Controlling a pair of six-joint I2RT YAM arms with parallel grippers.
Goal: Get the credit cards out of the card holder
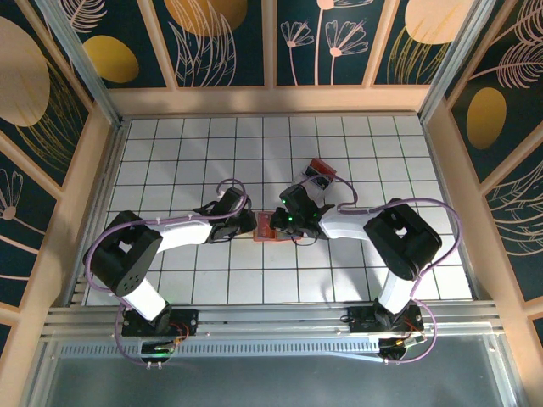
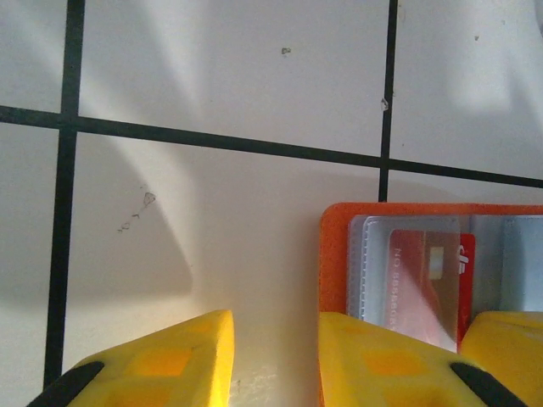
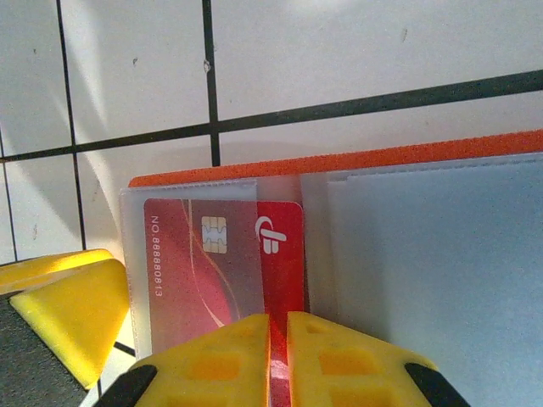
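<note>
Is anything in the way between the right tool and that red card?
Nothing visible. The right tool sits at the red card, where it pokes out of its clear sleeve. The left tool is off to the side, over the corner of the card holder.

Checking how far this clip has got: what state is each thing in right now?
card holder: lying open on the table.
credit card: partly slid out of its clear sleeve, not yet free.
left gripper: open, one finger over the holder's corner.
right gripper: jaws a slit apart over the card; grip unclear.
clear box: too small to tell open or closed.
</note>
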